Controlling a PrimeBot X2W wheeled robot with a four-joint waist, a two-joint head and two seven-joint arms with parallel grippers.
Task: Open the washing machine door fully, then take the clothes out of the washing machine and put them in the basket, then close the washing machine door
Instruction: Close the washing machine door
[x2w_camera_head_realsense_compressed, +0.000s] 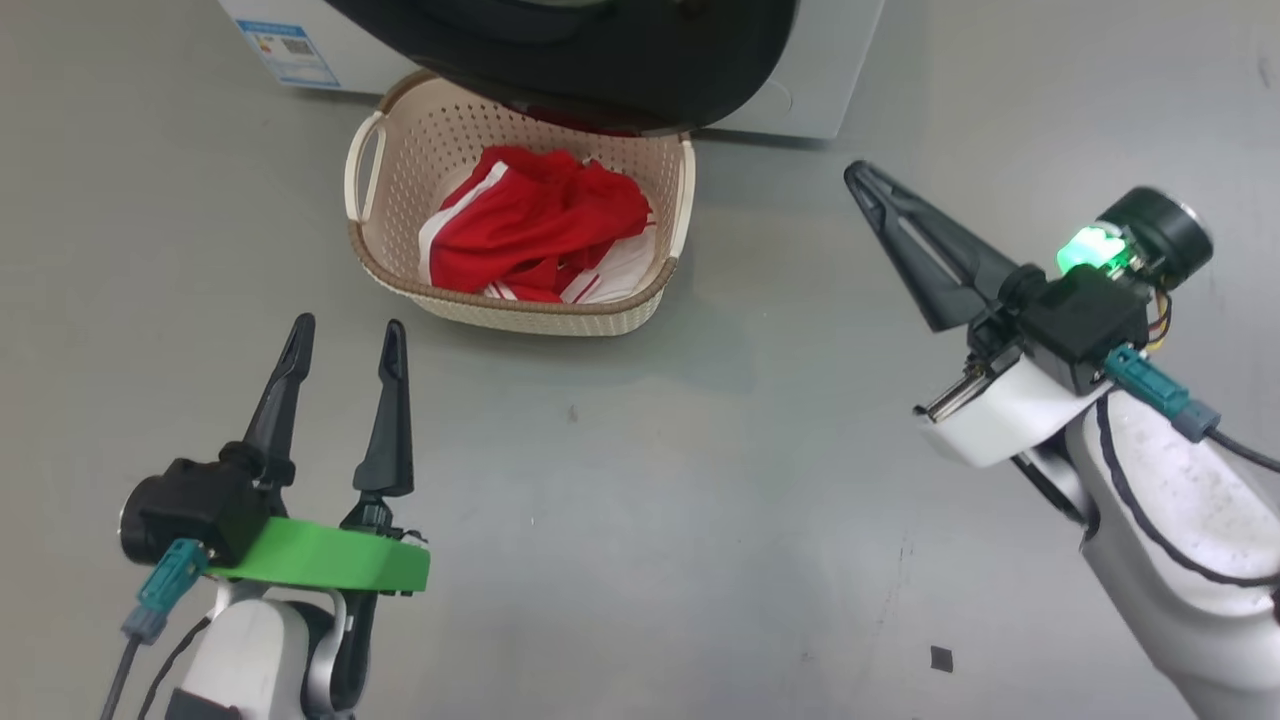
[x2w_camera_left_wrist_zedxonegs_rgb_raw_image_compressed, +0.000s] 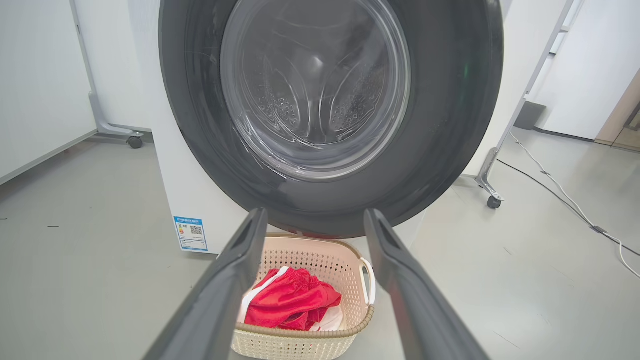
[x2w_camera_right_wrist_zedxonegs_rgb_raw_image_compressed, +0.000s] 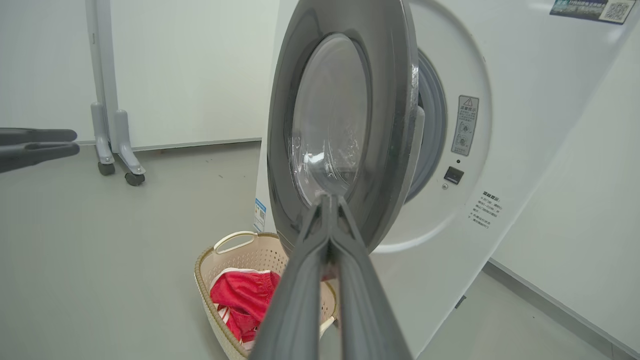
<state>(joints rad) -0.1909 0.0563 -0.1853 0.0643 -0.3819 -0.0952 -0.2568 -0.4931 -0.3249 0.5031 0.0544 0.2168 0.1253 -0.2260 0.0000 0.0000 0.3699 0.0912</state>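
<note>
Since the clothes (x2w_camera_head_realsense_compressed: 535, 225) lie in the basket (x2w_camera_head_realsense_compressed: 520, 312), closing the washing machine door (x2w_camera_right_wrist_zedxonegs_rgb_raw_image_compressed: 395, 100) seems next: the right gripper (x2w_camera_head_realsense_compressed: 862, 180), fingers pressed together and empty, must push it; the left gripper (x2w_camera_head_realsense_compressed: 348, 335) has its fingers spread.

Door (x2w_camera_head_realsense_compressed: 600, 80) top cut off; label (x2w_camera_head_realsense_compressed: 292, 52) txt unreadable.

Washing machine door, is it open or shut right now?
Open, partway: the washing machine door stands angled away from the washing machine, its grey rubber ring showing behind.
</note>
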